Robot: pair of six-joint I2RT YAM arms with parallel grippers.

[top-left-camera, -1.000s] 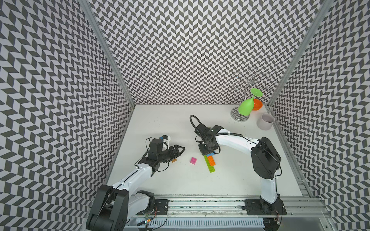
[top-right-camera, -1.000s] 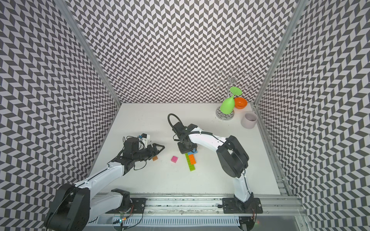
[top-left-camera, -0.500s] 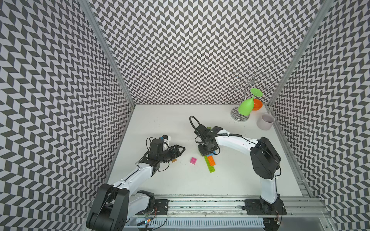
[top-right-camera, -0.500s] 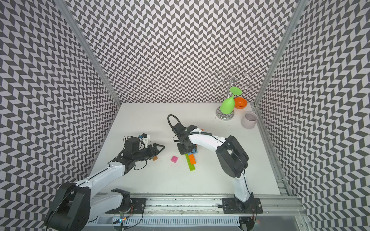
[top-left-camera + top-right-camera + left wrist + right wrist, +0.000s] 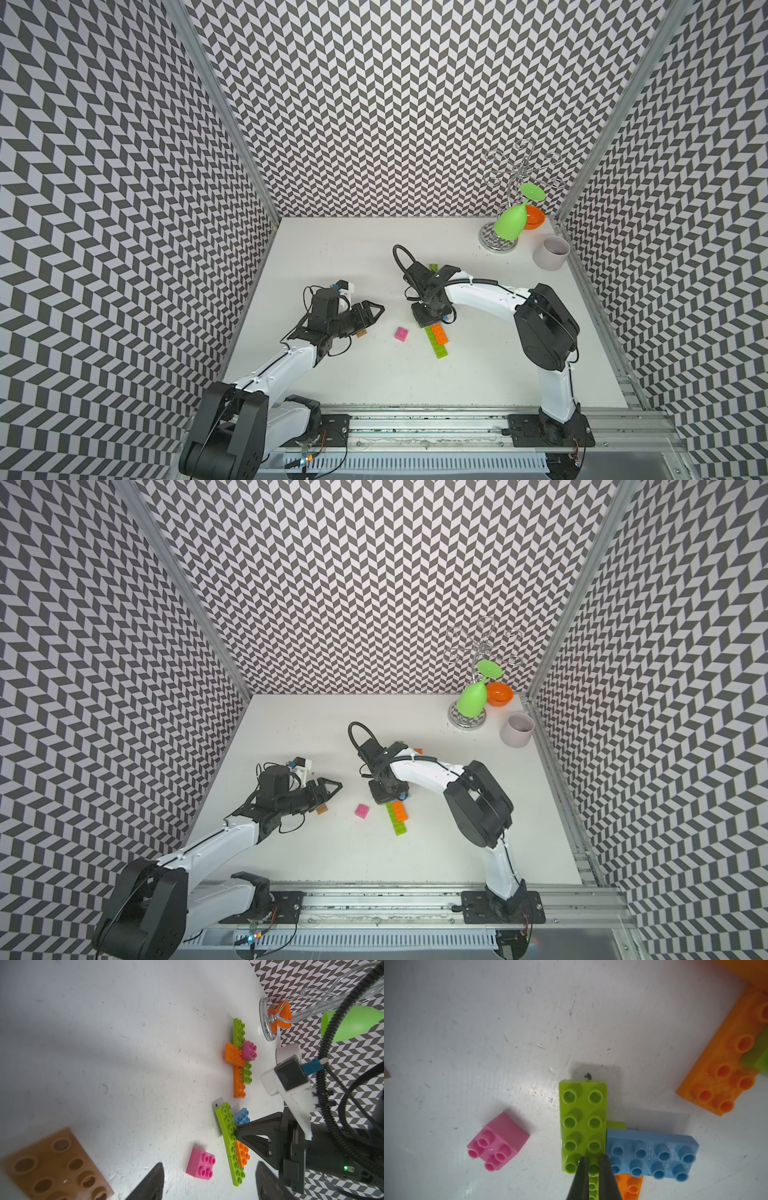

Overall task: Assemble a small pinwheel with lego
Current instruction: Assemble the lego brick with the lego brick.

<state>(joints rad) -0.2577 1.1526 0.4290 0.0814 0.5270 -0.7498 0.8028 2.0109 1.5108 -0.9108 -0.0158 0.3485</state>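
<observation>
A half-built lego cluster lies mid-table: a lime green brick (image 5: 582, 1122) stacked on a longer lime green one (image 5: 437, 347), with a blue brick (image 5: 652, 1153) and an orange brick (image 5: 439, 333) alongside. My right gripper (image 5: 593, 1167) is shut, its tips down on the upper green brick's studs (image 5: 430, 318). A loose pink square brick (image 5: 401, 333) sits left of the cluster, also seen as the pink brick (image 5: 200, 1164). My left gripper (image 5: 209, 1184) is open and empty, low over the table facing it. A brown brick (image 5: 54, 1167) lies studs up beside it.
A second lego cross of green, orange and pink bricks (image 5: 241, 1057) lies behind the right wrist. At the back right stand a glass rack with a green goblet (image 5: 510, 222), an orange bowl (image 5: 536, 218) and a grey cup (image 5: 555, 251). Patterned walls enclose three sides.
</observation>
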